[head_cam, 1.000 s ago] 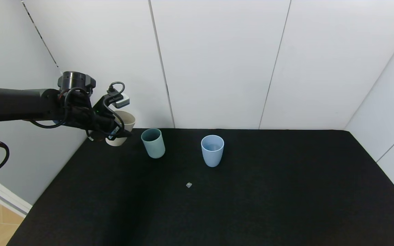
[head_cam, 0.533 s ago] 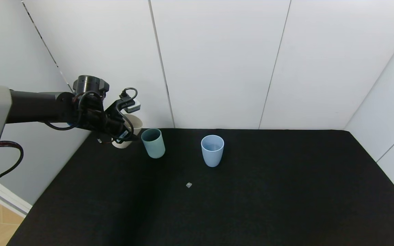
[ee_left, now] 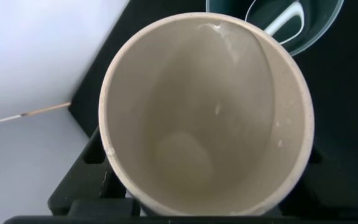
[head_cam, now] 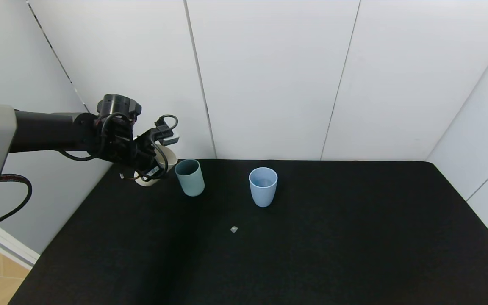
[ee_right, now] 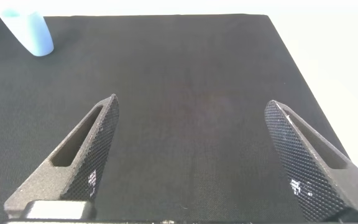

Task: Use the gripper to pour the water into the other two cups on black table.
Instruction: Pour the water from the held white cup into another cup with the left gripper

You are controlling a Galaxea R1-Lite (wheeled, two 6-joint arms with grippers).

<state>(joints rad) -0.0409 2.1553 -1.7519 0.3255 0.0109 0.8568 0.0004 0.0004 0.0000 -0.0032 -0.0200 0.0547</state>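
Observation:
My left gripper [head_cam: 154,166] is shut on the cream-white cup [head_cam: 167,159] and holds it just above the black table [head_cam: 311,254], close to the left of the teal-green cup [head_cam: 189,177]. In the left wrist view the cream cup [ee_left: 207,118] fills the frame between the fingers [ee_left: 82,180]; its inside shows droplets and a faint wet sheen [ee_left: 185,162]. The teal cup's rim [ee_left: 275,25] lies just past it, with a bright glint inside. The light blue cup [head_cam: 263,186] stands upright further right. My right gripper [ee_right: 194,130] is open and empty above the table.
A small pale scrap [head_cam: 234,229] lies on the table in front of the cups. White wall panels close the back and right sides. The table's left edge runs under my left arm. The light blue cup [ee_right: 30,31] also shows far off in the right wrist view.
My left arm has carried the cream cup slightly to the right, still beside the teal cup. The two other cups have not moved.

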